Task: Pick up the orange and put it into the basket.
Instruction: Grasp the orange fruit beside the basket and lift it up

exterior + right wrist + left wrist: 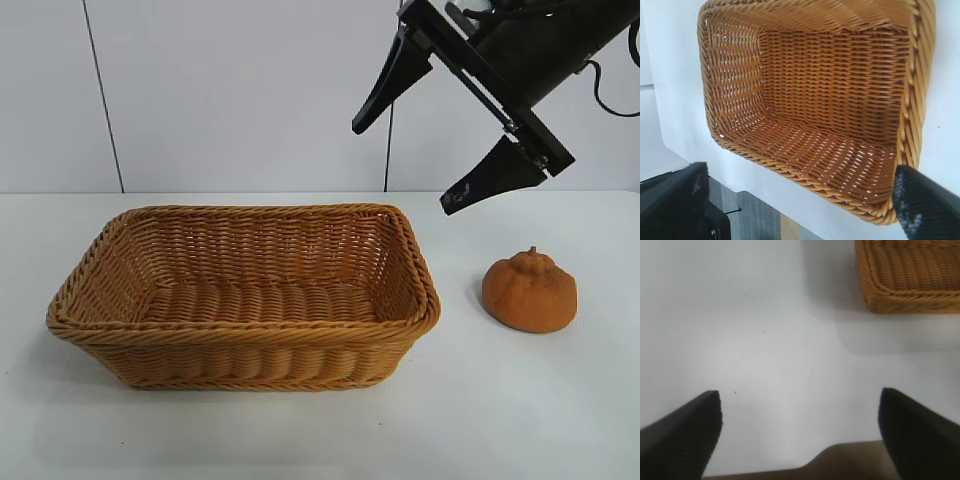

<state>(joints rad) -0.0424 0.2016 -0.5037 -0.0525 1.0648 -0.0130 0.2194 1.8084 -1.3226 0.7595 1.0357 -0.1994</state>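
The orange [529, 291] sits on the white table, right of the basket [240, 330] and apart from it. The wicker basket is empty. My right gripper [402, 169] is open and empty, high in the air above the gap between the basket's right end and the orange, tilted down toward the basket. In the right wrist view my gripper [799, 172] looks into the basket [840, 75]; the orange is out of that view. My left gripper [800, 394] is open and empty over bare table, with a basket corner [910, 285] farther off.
The white table [520, 420] stretches in front of and to the right of the orange. A white wall stands behind. The table's edge and floor show in the right wrist view [760, 215].
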